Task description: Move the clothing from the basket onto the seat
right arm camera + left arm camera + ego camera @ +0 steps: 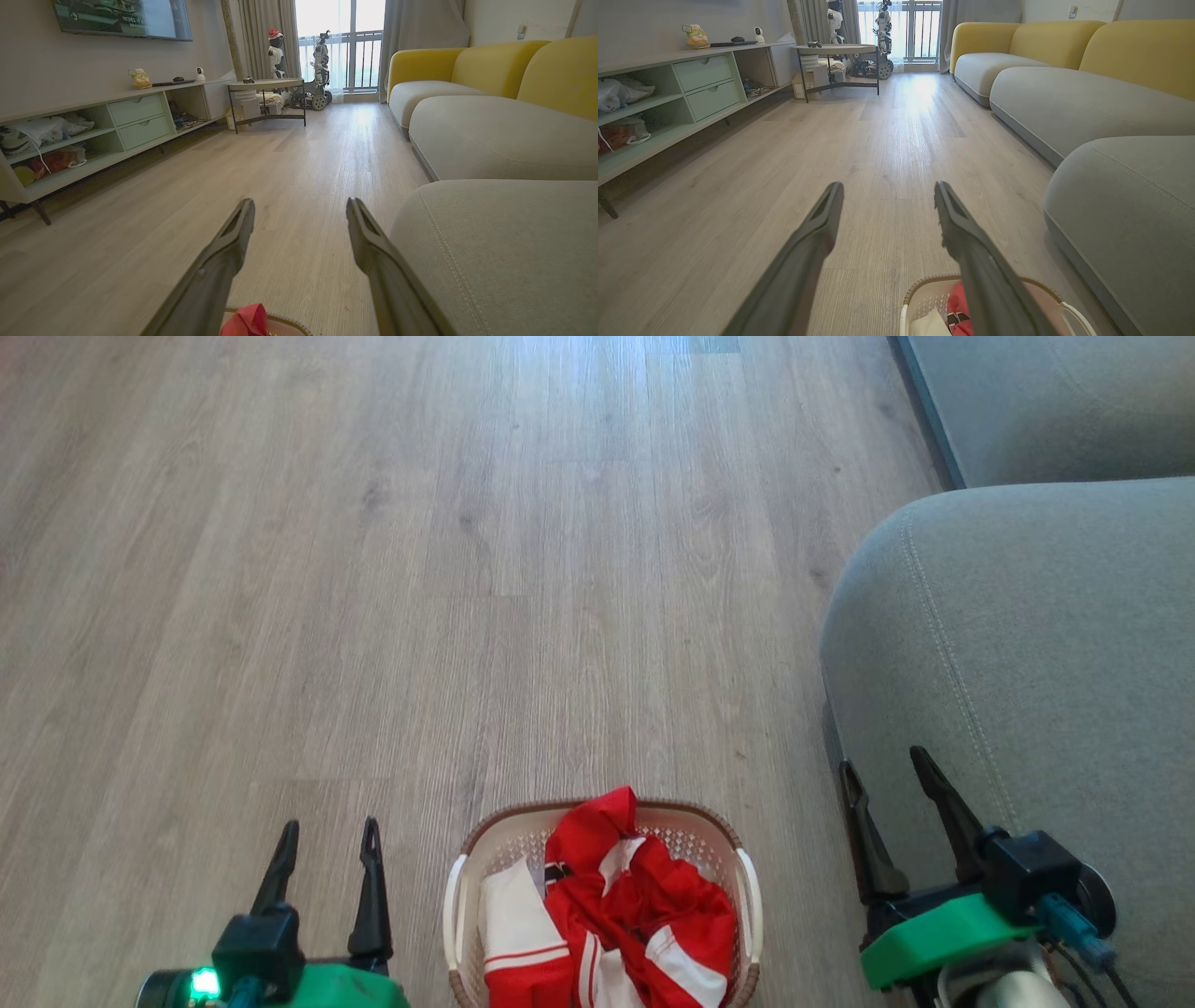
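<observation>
Red clothing (pixel 644 905) heaped in white basket (pixel 747 905)

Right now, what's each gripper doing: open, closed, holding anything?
Left gripper: open, holding nothing.
Right gripper: open, holding nothing.

Floor (pixel 373 569): pale grey-brown wood-effect planks laid lengthwise, with a bright glare patch at the far end.

Far wall: tall glazed door (pixel 343 42) with a railing outside, admitting daylight. Grey curtains (pixel 259 37) are drawn back on either side.

Left wall (pixel 37 70): plain and light, carrying a wall-mounted television (pixel 121 17). Beneath it is a long low shelf unit (pixel 107 161) with two pale green drawers (pixel 135 109) and open bays holding bags and oddments.

A round-topped side table (pixel 266 85) on dark legs stands near the window.

Right side: grey-green sofa (pixel 495 135) with yellow backrests (pixel 490 65), running the room's length.
</observation>
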Available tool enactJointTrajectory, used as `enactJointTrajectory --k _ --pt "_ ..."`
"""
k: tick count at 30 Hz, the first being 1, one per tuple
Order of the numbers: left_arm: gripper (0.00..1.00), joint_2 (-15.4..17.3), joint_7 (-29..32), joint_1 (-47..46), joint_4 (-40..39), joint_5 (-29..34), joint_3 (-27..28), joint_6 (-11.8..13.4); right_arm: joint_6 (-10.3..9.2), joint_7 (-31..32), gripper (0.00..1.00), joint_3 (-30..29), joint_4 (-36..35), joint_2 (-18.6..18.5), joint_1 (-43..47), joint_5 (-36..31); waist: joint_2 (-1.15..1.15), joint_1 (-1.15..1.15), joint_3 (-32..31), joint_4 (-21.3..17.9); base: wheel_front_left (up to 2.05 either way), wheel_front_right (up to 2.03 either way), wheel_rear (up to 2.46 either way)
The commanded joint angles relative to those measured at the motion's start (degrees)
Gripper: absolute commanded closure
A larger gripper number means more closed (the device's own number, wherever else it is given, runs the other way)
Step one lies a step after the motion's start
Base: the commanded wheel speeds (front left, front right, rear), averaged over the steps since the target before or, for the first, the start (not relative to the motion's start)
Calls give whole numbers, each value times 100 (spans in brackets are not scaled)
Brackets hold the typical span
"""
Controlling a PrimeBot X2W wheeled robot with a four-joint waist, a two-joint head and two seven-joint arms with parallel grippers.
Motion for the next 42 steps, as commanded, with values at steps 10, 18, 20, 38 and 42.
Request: enactJointTrajectory --k 10,18,20,38,42 --pt "0 4 -73 -365 1 126 85 -224 -1 -68 0 -14 -264 -76 -186 -86 0 0 270 8 0 0 0" --pt "0 -8 -73 -1240 464 221 -305 -387 -1 -68 0 -395 -663 -76 -682 -292 0 0 1426 -53 0 0 0" --pt "0 -11 -73 -1509 683 248 -460 -431 -1 -68 0 -524 -780 -76 -849 -341 0 0 1762 -70 0 0 0" --pt "0 -16 -73 -4025 3424 -209 -1963 -567 -1 -68 0 -1119 -1818 -76 -2057 -472 0 0 4079 -403 0 0 0" --pt "0 -16 -73 -4490 3954 -366 -2294 -578 -1 -68 0 -1046 -1991 -76 -2256 -421 0 0 4422 -522 0 0 0"
